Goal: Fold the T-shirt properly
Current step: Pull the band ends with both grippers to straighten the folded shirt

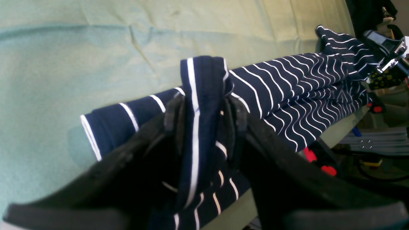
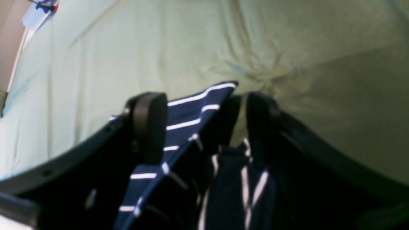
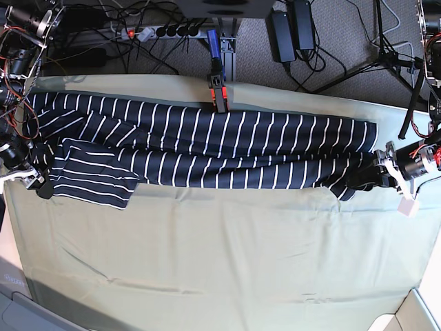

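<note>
The navy, white-striped T-shirt (image 3: 207, 148) lies stretched in a long band along the table's far edge, one sleeve folded over at the base view's left. At the right end of the band, my left gripper (image 3: 360, 181) is shut on a bunched fold of the T-shirt (image 1: 287, 83). The left gripper (image 1: 204, 105) has both pads pressed against the cloth. My right gripper (image 3: 40, 187) sits at the sleeve's outer edge. In its own view the right gripper (image 2: 204, 102) stands open. The T-shirt (image 2: 188, 118) hem runs between the fingers, touching the left pad (image 2: 150, 124), with a sliver of table showing beside the other.
The pale green table cloth (image 3: 227, 255) covers the whole table in front of the shirt. An orange and black clamp (image 3: 218, 93) grips the far edge at the middle, touching the shirt. Cables and a power strip (image 3: 165, 31) lie on the floor beyond.
</note>
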